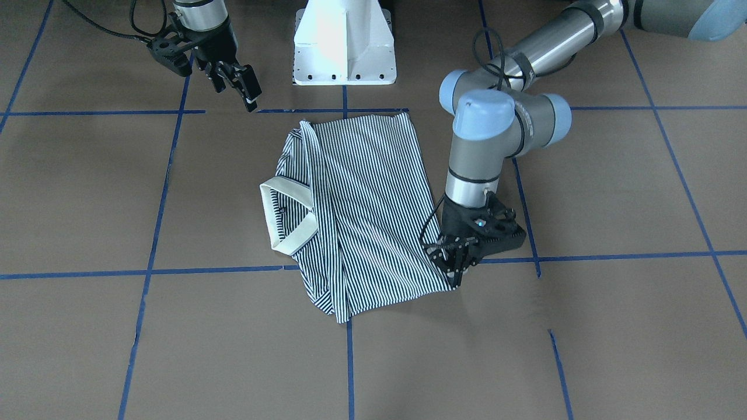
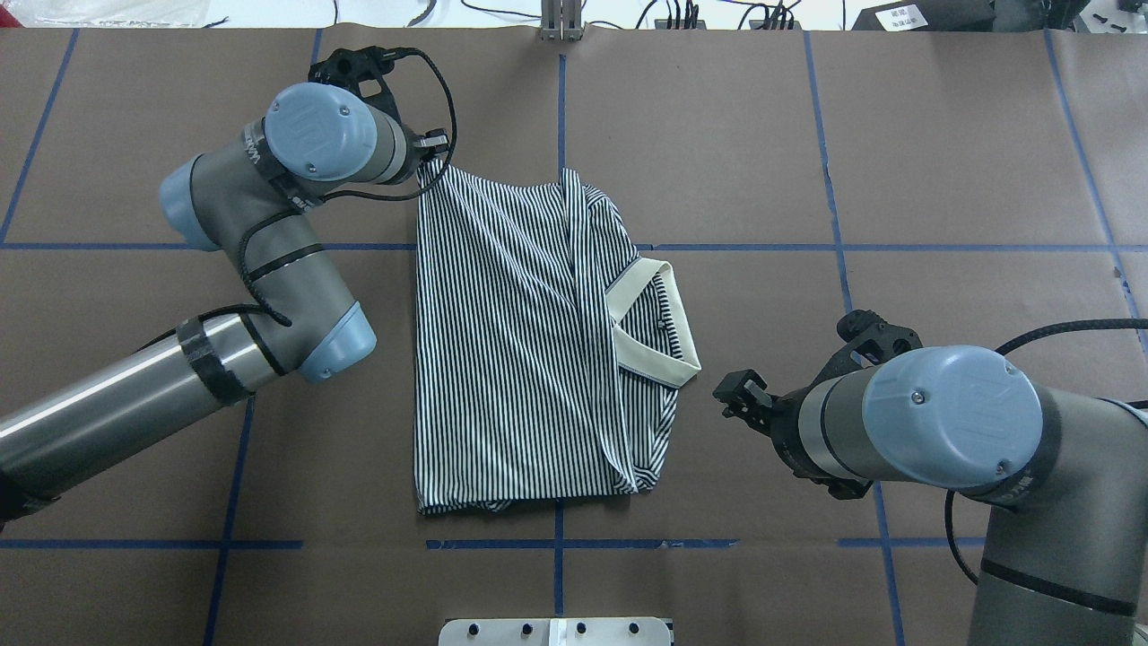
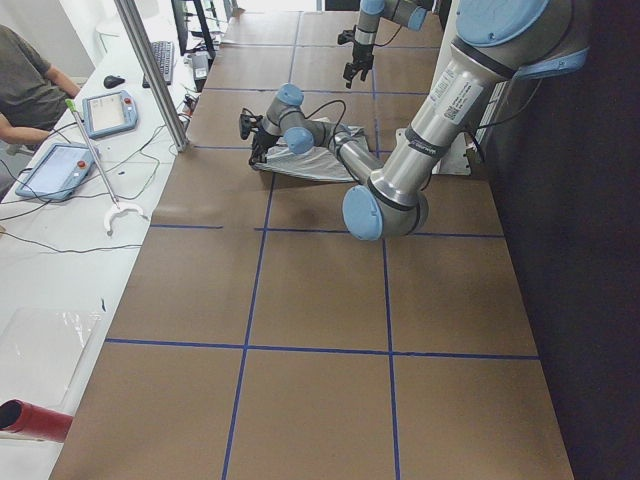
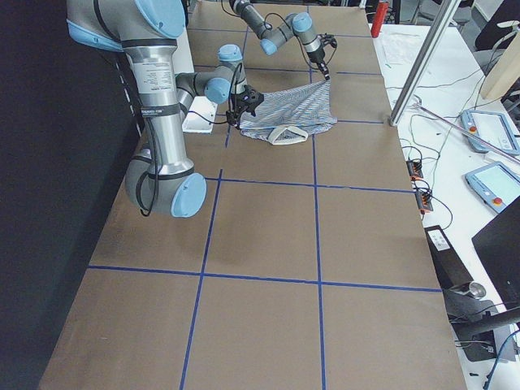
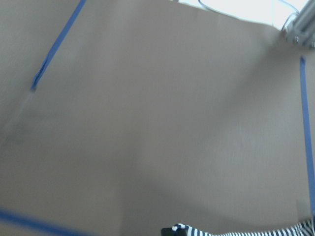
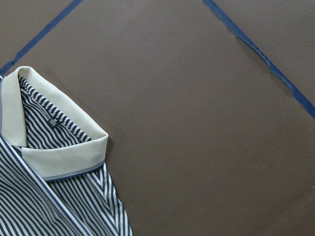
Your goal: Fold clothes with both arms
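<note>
Hem-to-collar folding looks like the step in hand. I see the polo shirt (image 2: pixel 529 359) lying mid-desk (image 2: pixel 897 179), its sides tucked in and its cream collar (image 2: pixel 664 359) toward the robot's right. My left pincer (image 1: pixel 454 274) is clamped on the far hem corner. The right pincer (image 1: pixel 236 81) hovers spread and empty near the collar. Next, I judge, the near hem corner needs gripping so both corners travel evenly.

Brown paper-covered table (image 2: pixel 942 135) lies bare between the cream collar (image 2: pixel 655 363) and the black right gripper (image 2: pixel 740 397). Navy-and-white striped polo shirt (image 2: pixel 502 359) fills the centre. Grey jointed left arm (image 2: pixel 269 269) lies along the shirt's left flank. White pedestal base (image 1: pixel 344 41) stands behind.
</note>
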Controlling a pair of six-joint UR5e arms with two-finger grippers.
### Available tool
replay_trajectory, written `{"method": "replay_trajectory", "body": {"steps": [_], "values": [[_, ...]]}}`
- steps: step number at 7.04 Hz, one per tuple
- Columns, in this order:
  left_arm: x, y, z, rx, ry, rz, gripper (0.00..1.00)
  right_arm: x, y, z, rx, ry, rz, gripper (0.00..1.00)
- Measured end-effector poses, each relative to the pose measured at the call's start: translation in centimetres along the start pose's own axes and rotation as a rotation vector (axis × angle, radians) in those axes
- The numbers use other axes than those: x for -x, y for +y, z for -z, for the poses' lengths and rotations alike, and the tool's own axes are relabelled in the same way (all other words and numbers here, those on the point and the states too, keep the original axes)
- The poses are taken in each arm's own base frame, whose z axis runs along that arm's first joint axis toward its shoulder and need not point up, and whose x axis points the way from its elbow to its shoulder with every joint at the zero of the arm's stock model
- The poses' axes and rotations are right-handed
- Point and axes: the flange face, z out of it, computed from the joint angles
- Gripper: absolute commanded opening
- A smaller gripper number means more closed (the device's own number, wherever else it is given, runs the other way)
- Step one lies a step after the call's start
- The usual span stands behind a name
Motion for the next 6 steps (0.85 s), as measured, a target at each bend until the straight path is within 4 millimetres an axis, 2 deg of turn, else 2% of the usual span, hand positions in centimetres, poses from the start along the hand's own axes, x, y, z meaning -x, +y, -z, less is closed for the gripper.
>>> {"method": "replay_trajectory", "body": {"steps": [1, 2, 3, 4, 6], "values": [[-1.0, -1.7, -2.3, -0.015, 0.001, 0.008, 0.47, 0.2, -0.4, 0.2, -0.008, -0.008, -0.005, 1.0], [-1.4, -2.6, -3.3, -0.022, 0.002, 0.003, 0.5, 0.7, -0.7, 0.2, -0.023, -0.023, -0.009, 1.0], [-0.9, -2.9, -3.1, -0.017, 0.015, -0.009, 0.5, 1.9, -0.6, -0.1, -0.043, -0.041, -0.004, 1.0], [1.0, -2.1, -1.5, 0.018, 0.052, -0.017, 0.51, 3.9, -0.3, -0.9, -0.062, -0.053, 0.021, 1.0], [6.2, 0.4, 5.5, 0.112, 0.167, -0.028, 0.54, 8.6, 0.8, -3.1, -0.088, -0.054, 0.144, 1.0]]}}
